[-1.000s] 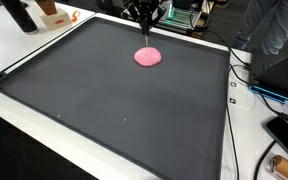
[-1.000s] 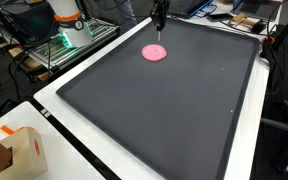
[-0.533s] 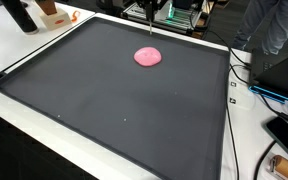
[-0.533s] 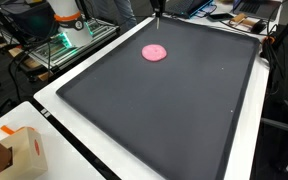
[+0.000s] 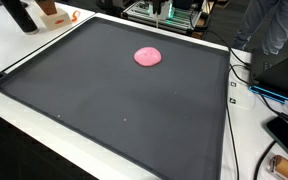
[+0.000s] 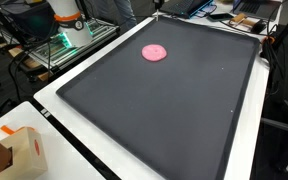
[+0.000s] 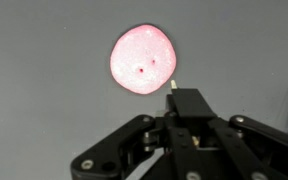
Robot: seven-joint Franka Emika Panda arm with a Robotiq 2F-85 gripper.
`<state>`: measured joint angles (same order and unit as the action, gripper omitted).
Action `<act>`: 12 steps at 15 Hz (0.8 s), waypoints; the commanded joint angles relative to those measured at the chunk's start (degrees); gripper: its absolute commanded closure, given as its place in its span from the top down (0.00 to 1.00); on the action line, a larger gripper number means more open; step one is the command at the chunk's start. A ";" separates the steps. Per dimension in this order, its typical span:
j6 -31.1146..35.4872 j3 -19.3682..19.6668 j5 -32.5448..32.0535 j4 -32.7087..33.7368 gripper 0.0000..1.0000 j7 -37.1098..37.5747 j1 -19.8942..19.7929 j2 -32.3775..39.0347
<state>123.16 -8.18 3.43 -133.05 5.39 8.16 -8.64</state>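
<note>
Broadly, the scene sits on a white worktop (image 5: 22, 48). Nearly all of it is covered by a large black rectangular mat with a raised rim (image 5: 114, 105), which shows in both exterior views (image 6: 174, 105). The mat looks flat and grippy. We judge it will hold a soft thing in place rather than let it slide, which helps any careful approach.

Next in size is the black metal pincer (image 7: 176, 92). In the wrist view it hangs high over the mat, its two fingers pressed together with a thin pale stick between them. The exterior views show almost nothing of it, at most a trace at the top edge, so for alignment we trust the wrist view alone.

Smaller still is the pink, round, flattish lump of soft dough-like material (image 7: 144, 60). It lies alone on the far part of the mat (image 5: 147, 57), near the far rim but not touching it (image 6: 155, 52). In the wrist view it sits just beyond the fingertips and a little to one side, well apart from them in height.

To handle this moment well, we think the fingertips should be centred over the lump while the height leaves room. We would also keep the fingers closed on the stick during any contact and go gently, since the lump looks low and easily dented.
</note>
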 commanded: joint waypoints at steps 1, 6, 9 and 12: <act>-0.22 -0.25 0.01 0.11 0.13 0.02 0.06 -0.19; -0.71 -0.60 0.00 0.21 0.13 0.11 0.26 -0.72; -0.77 -0.60 0.00 0.21 0.13 0.11 0.26 -0.72; -1.67 1.71 5.67 1.25 0.03 -5.01 -0.18 0.07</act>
<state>122.50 -8.64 3.48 -132.78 5.39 8.40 -9.31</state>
